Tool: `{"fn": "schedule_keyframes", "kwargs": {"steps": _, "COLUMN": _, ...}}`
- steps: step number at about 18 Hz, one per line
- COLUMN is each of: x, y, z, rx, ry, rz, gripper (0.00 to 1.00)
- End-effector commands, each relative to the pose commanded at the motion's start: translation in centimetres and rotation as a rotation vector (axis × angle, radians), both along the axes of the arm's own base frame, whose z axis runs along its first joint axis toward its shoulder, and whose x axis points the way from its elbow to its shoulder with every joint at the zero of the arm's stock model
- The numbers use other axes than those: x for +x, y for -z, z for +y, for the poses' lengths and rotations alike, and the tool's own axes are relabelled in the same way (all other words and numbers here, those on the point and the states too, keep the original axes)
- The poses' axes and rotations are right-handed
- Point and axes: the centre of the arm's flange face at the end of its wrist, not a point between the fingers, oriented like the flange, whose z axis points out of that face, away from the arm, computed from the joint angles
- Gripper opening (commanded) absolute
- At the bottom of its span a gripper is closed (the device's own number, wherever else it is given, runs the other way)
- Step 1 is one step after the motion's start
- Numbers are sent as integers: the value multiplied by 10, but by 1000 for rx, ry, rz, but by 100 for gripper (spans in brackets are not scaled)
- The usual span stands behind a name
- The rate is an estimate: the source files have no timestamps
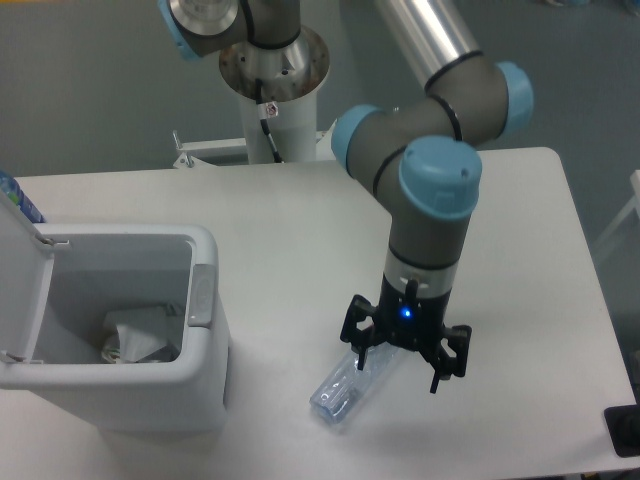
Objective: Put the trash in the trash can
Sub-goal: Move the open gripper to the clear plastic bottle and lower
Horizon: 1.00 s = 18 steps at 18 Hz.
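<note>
Fingers of the gripper (402,356) stand spread wide, still above and to the right of the bottle (349,386) lying on the table (300,220) beside the trash can (206,320) (wrapper (133,335) already inside), and closing off-centre could squirt it sideways.

Grey arm (425,150) with silver tube links, pale blue joint caps, and a black tool (402,352) showing one small blue light.
</note>
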Motion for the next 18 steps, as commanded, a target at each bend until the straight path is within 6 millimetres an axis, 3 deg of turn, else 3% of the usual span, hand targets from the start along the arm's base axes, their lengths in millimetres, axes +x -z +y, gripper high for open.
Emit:
{"fn": "schedule_keyframes", "kwargs": {"steps": 5, "x": 11, "y": 26, "z": 19, "rx": -36, "ry": 26, "rz": -2, "gripper": 100}}
{"fn": "schedule_keyframes", "kwargs": {"steps": 8, "x": 37, "y": 52, "z": 40, "rx": -147, "ry": 61, "rz": 44, "gripper": 100}}
{"fn": "schedule_keyframes", "kwargs": {"steps": 13, "x": 58, "y": 85, "z": 53, "rx": -210, "ry": 112, "rz": 23, "gripper": 100}}
{"fn": "schedule_keyframes", "kwargs": {"steps": 18, "x": 59, "y": 115, "z": 57, "rx": -258, "ry": 138, "rz": 12, "gripper": 100}}
